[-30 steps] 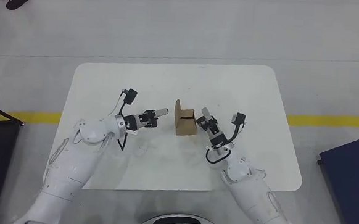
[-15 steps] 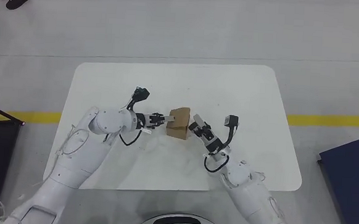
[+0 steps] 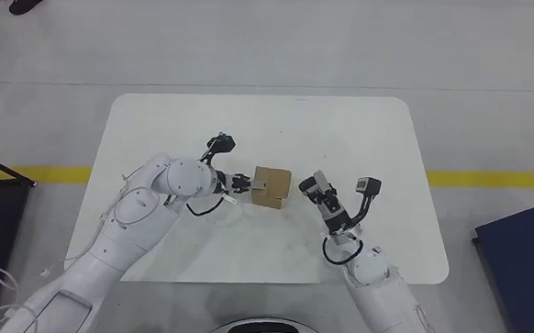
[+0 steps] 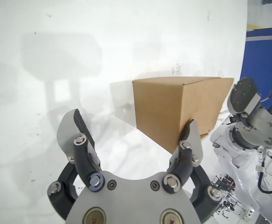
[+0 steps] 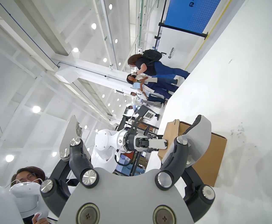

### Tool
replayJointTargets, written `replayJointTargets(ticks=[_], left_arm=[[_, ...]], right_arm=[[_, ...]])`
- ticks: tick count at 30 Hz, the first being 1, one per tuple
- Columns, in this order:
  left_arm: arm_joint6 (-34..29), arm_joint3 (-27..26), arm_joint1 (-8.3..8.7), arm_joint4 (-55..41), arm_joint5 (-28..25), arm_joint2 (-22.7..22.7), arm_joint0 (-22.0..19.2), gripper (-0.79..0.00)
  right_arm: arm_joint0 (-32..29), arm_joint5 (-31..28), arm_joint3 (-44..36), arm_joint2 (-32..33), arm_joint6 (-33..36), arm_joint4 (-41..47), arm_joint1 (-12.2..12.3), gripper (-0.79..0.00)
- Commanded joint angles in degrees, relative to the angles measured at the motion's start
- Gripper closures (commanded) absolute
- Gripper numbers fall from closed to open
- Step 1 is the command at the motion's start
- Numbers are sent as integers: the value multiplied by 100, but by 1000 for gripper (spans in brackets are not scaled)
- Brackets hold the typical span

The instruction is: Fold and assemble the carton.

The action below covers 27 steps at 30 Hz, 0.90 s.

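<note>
Two grippers stand at the carton (image 3: 271, 187), which lies near the middle of the white table (image 3: 159, 132). From the top view you see the left gripper (image 3: 239, 182) at one side of the carton and the right gripper (image 3: 310, 183) at the opposite side, with a small gap to the cardboard.

From the left wrist view you see more: the left gripper (image 4: 133, 119) is spread wide, and one of its fingertips (image 4: 192, 131) touches a lower corner edge of the brown carton (image 4: 170, 110); the other finger is free over the table.

From the right wrist view, the right gripper (image 5: 138, 123) is also spread wide and holds nothing. A flap edge of the carton (image 5: 212, 152) stands out beside the left gripper (image 5: 163, 144). What is inside the carton you cannot tell.
</note>
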Motion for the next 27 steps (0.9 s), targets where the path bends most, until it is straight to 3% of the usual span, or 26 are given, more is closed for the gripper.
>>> replayJointTargets(ticks=[1,4,5,6,18,27], left_arm=[[33,-10,-5,-20,-4,4,-8,-650],[67,-38,-9,-40,-14,4,-12,-674],[102,-70,-10,-46,-17,0,-7,-705],[165,-98,-11,-61,-13,-13,9,-785],[443,-286,-6,-199,-126,-107,124,-785],[487,-51,-80,-237,-177,104,-63,-785]], right_arm=[[-41,36,-83,-9,45,-31,6,-785],[-71,106,-181,-50,91,-124,9,-785],[-73,116,-197,-61,89,-155,8,-785],[-75,121,-213,-72,81,-183,8,-785],[-13,223,-200,-164,24,-281,-4,-785],[9,219,-144,-218,11,-299,-9,-785]])
